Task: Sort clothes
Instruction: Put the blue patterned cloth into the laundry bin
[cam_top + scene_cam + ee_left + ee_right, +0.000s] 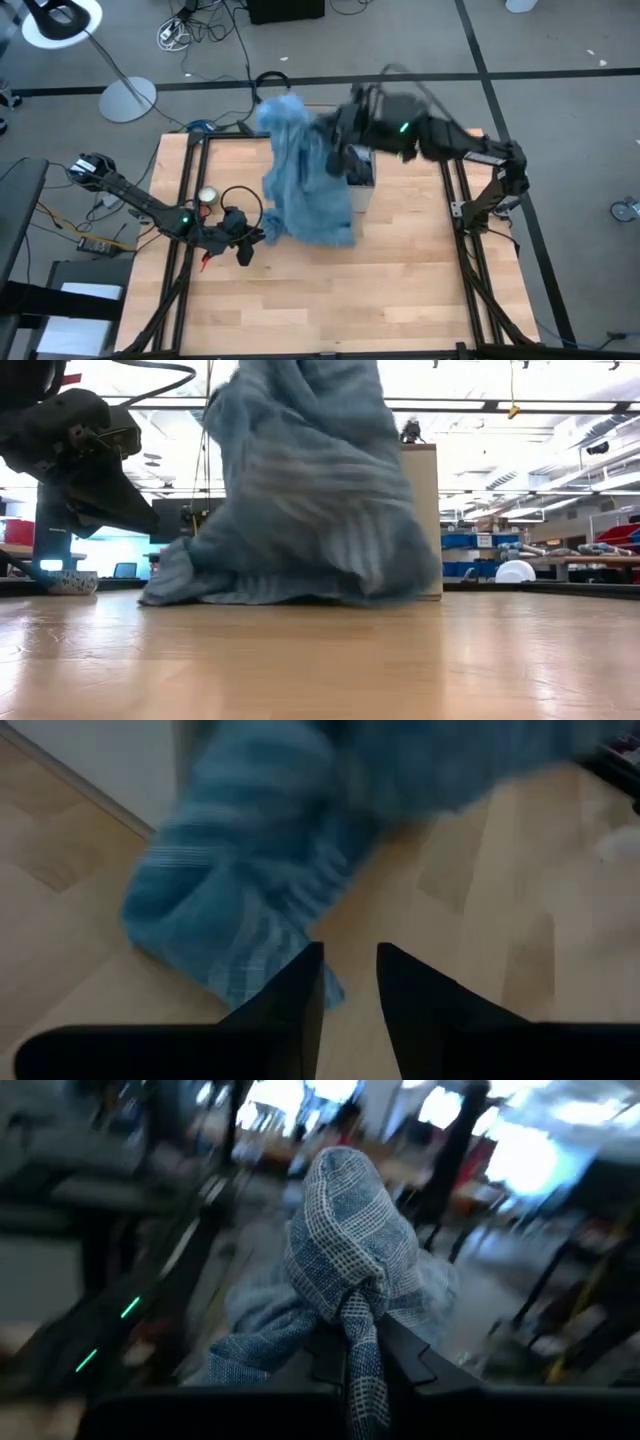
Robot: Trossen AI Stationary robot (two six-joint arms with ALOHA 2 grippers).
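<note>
The blue striped shirt (305,180) hangs bunched from my right gripper (338,152) over the middle of the table. Its lower folds (290,585) rest on the wood. My right gripper (358,1342) is shut on it. My left gripper (250,243) is low over the table by the shirt's lower left edge. Its fingers (350,982) stand a little apart and hold nothing, and the shirt's hem (235,955) lies just ahead of them. Some dark clothes are in view in the box beside the shirt. My right gripper pinches a gathered fold of the shirt (352,1312) between its two fingers, in several layers. A bunch of cloth (345,1220) bulges past the fingertips. The rest hangs below the gripper with its lower end (300,595) on the table.
A tan cardboard box (421,510) stands behind the shirt, toward the table's far side, and is partly hidden by it in the high view (362,192). A small round object (207,195) and a black cable loop (240,205) lie near my left arm.
</note>
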